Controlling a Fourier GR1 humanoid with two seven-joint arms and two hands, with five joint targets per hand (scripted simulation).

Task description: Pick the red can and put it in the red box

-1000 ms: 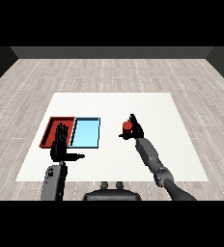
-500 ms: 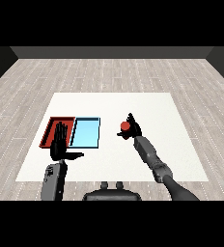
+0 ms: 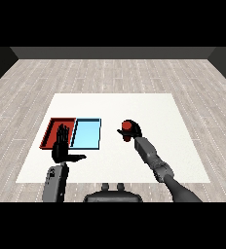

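While the left hand point(image 3: 62, 148) waits flat-fingered over the red tray point(image 3: 50, 129) at centre left, the right hand point(image 3: 132, 132) curls round the red can point(image 3: 128, 127) right of centre; carrying it leftward past the light blue tray point(image 3: 87, 133) looks advisable.

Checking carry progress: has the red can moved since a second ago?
Yes. The red can, held in the right hand, has shifted slightly left, toward the light blue tray.
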